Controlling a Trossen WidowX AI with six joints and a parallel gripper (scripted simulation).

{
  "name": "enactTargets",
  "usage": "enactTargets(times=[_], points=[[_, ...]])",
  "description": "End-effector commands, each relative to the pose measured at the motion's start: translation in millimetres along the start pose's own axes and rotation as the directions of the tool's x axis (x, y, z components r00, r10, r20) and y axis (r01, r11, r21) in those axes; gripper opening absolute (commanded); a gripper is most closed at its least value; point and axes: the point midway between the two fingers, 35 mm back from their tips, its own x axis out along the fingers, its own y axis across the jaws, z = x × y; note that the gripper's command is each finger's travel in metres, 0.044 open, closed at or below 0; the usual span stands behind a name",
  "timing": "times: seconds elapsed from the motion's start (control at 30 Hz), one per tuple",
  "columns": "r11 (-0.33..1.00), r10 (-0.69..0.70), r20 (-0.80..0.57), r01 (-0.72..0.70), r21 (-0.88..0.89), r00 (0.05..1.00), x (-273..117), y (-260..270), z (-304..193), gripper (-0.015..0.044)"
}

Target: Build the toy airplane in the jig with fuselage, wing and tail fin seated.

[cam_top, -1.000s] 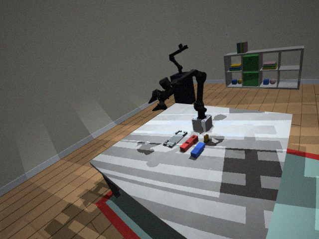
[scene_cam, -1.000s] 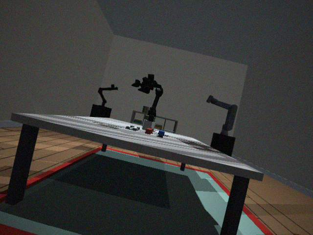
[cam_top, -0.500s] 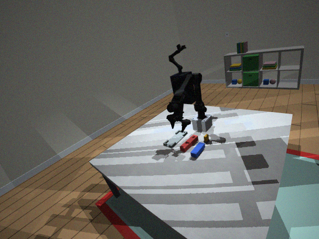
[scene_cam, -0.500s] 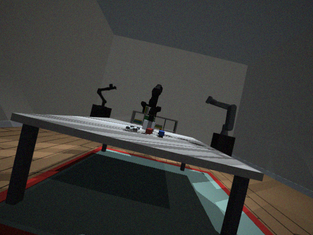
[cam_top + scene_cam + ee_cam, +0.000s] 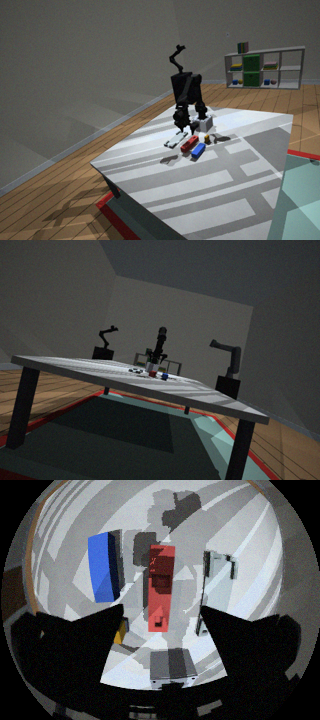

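Fuselage (image 5: 189, 144) (image 5: 152, 374) (image 5: 160, 602), a long red block with flat sides and squared ends, lies on the table (image 5: 206, 186) (image 5: 103, 371) (image 5: 60, 570), outside the pale jig plate (image 5: 177, 139) (image 5: 135, 371) (image 5: 218, 587) and apart from it. Its upper face shows 2 dark recesses in the wrist view: a broad one near the middle and a smaller one close to the end nearer the grey base block (image 5: 206, 126) (image 5: 151, 367) (image 5: 172, 662).

To 1 side of the red piece lies the jig plate, thin and flat, with dark-edged raised bits at its corners. To the other side rests a blue block (image 5: 198, 151) (image 5: 164, 376) (image 5: 102, 567), roughly parallel to the fuselage and not touching it. A small yellow piece (image 5: 206, 138) (image 5: 120, 631) stands near the base block, partly hidden by a finger in the wrist view. Nothing is fitted onto the fuselage.

The gripper (image 5: 187, 132) (image 5: 156, 359) (image 5: 163, 608) points downward above the parts, its 2 black fingers spread wide apart, with nothing between them. It touches none of the pieces.
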Motion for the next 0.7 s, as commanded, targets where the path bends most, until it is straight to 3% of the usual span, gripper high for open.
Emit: enactTargets(times=[0.0,0.67], points=[[1.000,0.001,-0.028,-0.001,0.008,1.000,42.6,0.4,-7.1,0.0440],[1.000,0.001,-0.028,-0.001,0.008,1.000,69.6,0.5,-7.6,0.0440]])
